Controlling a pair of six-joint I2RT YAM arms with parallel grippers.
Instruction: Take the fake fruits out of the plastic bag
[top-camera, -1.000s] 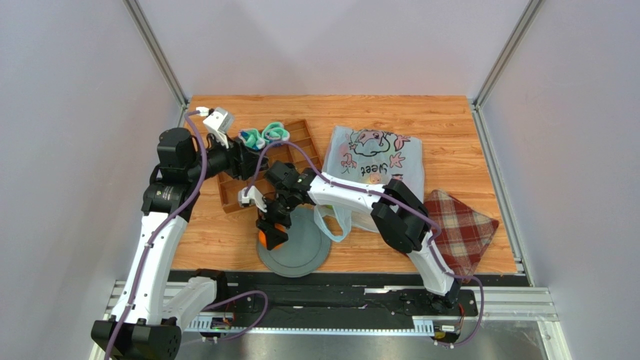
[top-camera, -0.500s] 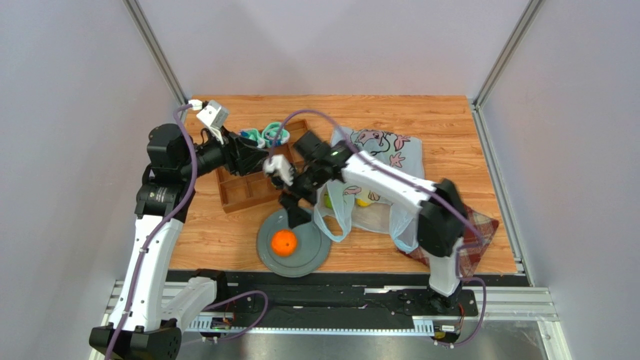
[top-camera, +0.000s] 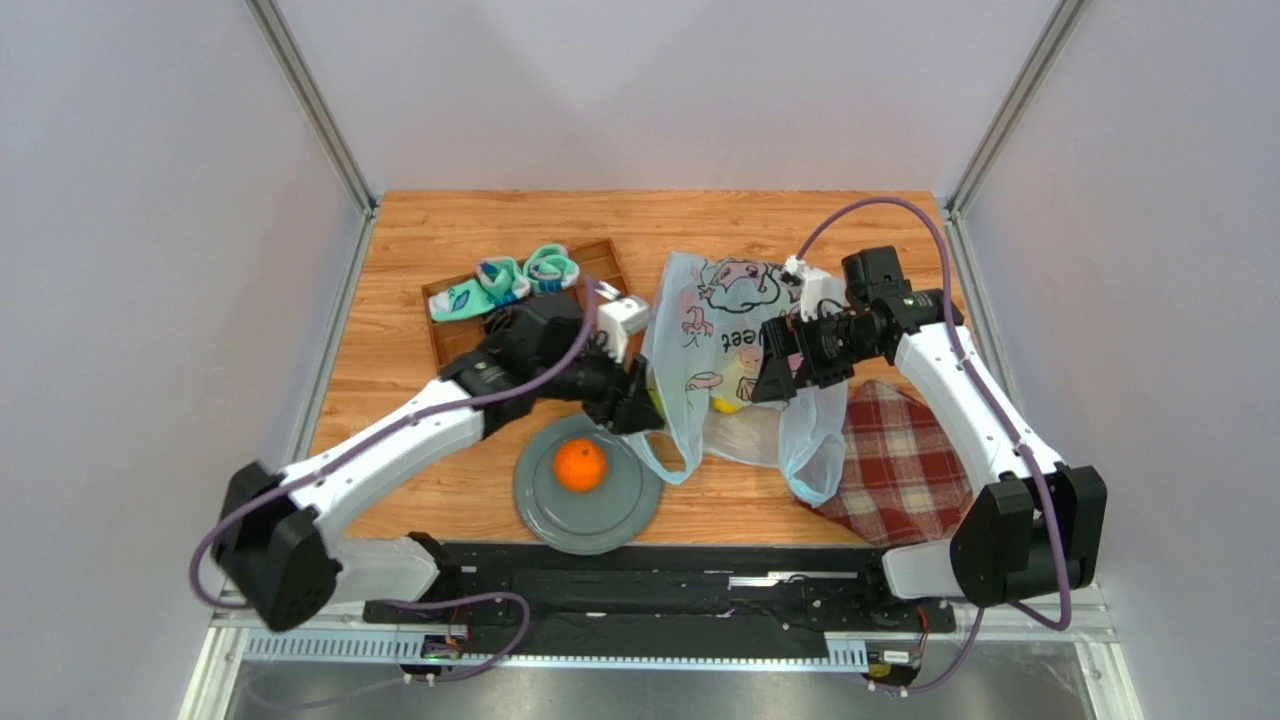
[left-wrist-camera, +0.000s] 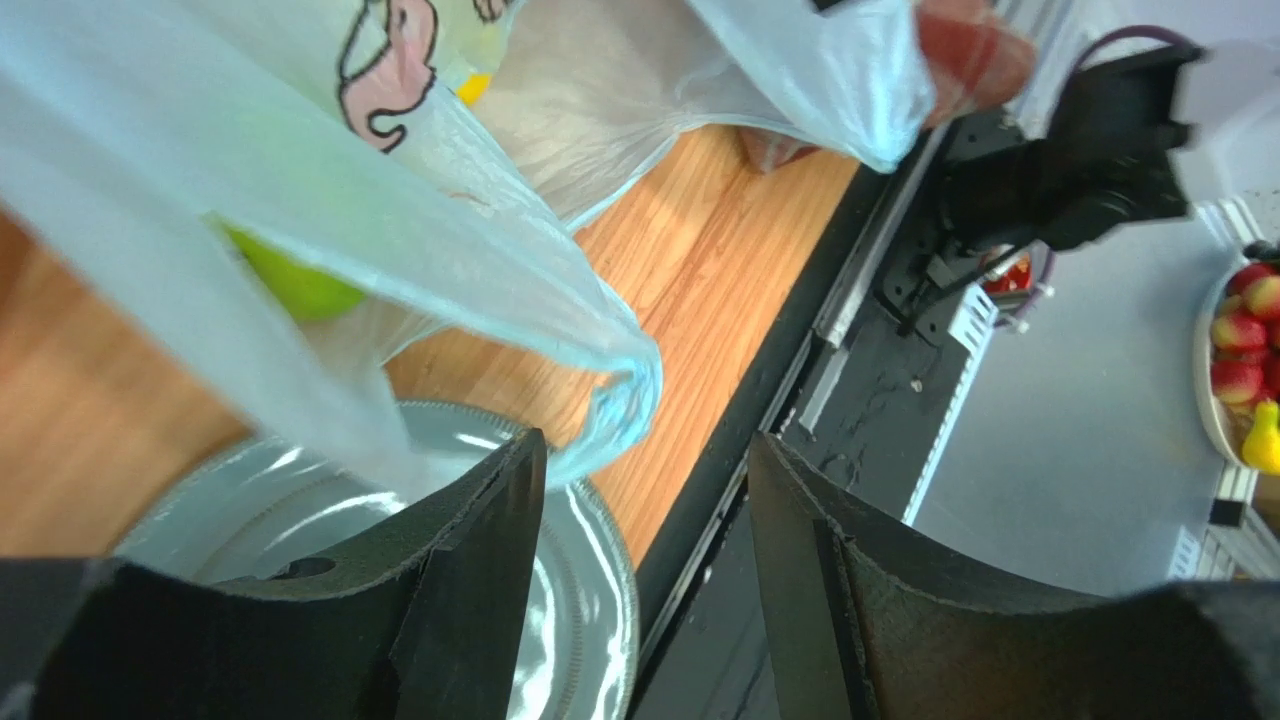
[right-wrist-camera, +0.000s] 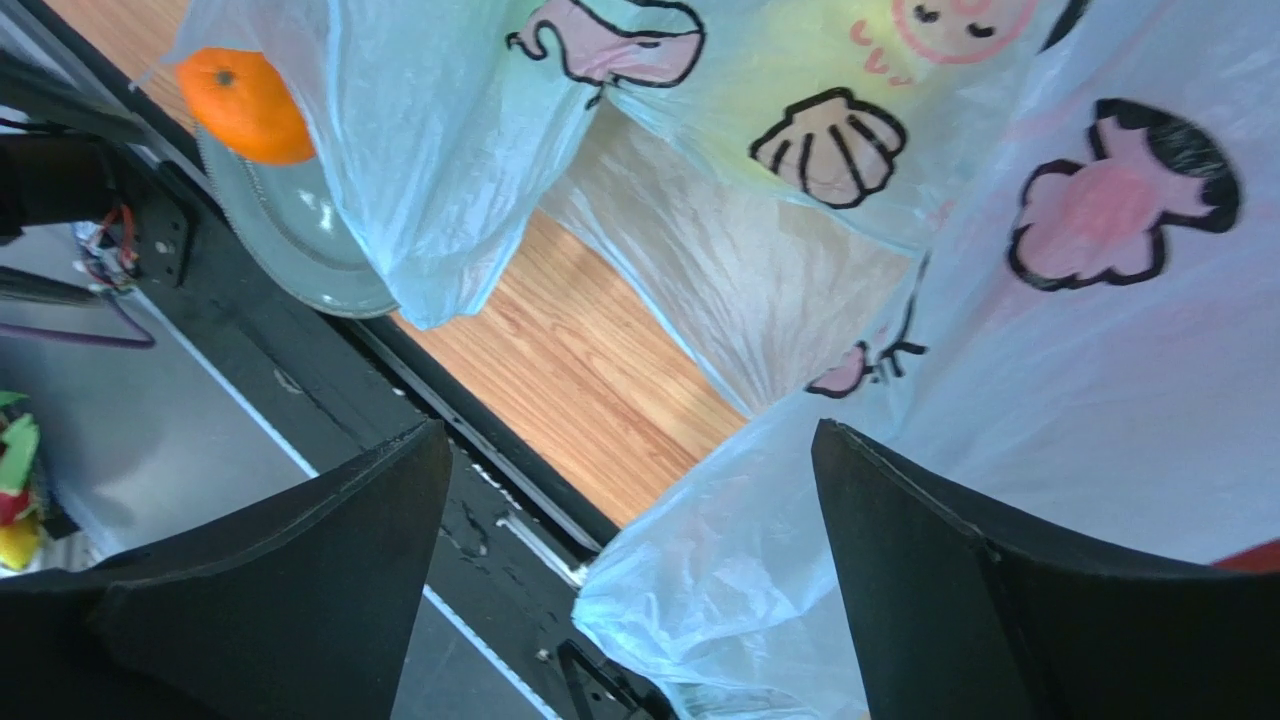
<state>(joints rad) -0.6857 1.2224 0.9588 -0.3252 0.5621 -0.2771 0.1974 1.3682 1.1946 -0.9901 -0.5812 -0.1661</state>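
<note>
The orange (top-camera: 579, 467) lies on the grey plate (top-camera: 544, 510). It also shows in the right wrist view (right-wrist-camera: 241, 105). The pale-blue plastic bag (top-camera: 744, 323) lies to the right of the plate, and a yellow fruit (top-camera: 726, 402) shows through it. My left gripper (top-camera: 639, 408) is open at the bag's left handle loop (left-wrist-camera: 609, 353). Its jaws are apart over the plate's rim (left-wrist-camera: 601, 585). A green fruit (left-wrist-camera: 293, 281) shows through the bag film. My right gripper (top-camera: 769, 372) is wide open above the bag's middle, with bag film (right-wrist-camera: 1052, 375) below its fingers.
A wooden tray (top-camera: 451, 338) with teal-and-white socks (top-camera: 519, 275) stands at the back left. A red plaid cloth (top-camera: 902, 465) lies at the front right under the bag's edge. The black rail (top-camera: 721, 563) runs along the near table edge.
My right gripper let go of the orange onto the plate and swung right to above the bag. My left arm moved from the tray to the bag's left handle.
</note>
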